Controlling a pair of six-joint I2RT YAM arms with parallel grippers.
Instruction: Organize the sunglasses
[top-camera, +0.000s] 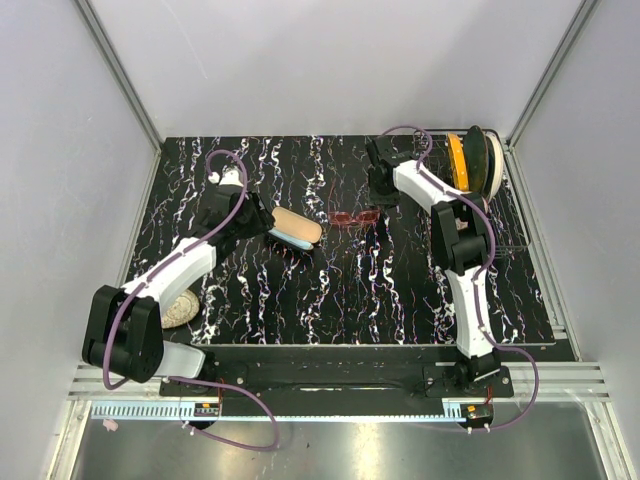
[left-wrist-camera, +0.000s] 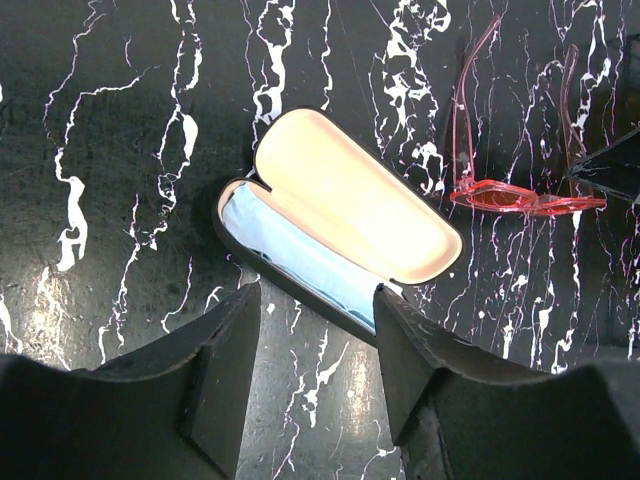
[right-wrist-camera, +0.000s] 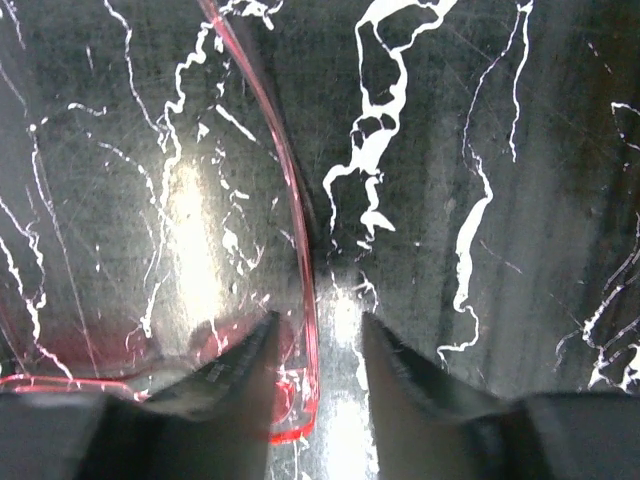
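Note:
The sunglasses (top-camera: 355, 216) lie unfolded on the black marbled table, mid-back, with a pink frame and pink lenses. The open black case (top-camera: 296, 230) lies to their left, its cream lid up and the light blue cloth (left-wrist-camera: 300, 262) in its lower half. My left gripper (top-camera: 262, 222) is open and empty just left of the case; in the left wrist view the case (left-wrist-camera: 350, 200) lies just beyond its fingertips and the sunglasses (left-wrist-camera: 520, 197) are at the right. My right gripper (right-wrist-camera: 318, 350) is open, low over the table, with one sunglasses arm (right-wrist-camera: 300, 290) between its fingers, close to the left finger.
Orange, dark green and white plates stand at the back right corner, in a thin wire rack (top-camera: 512, 225). A pale round plate (top-camera: 180, 308) lies by the left arm's base. Grey walls close in the table on three sides.

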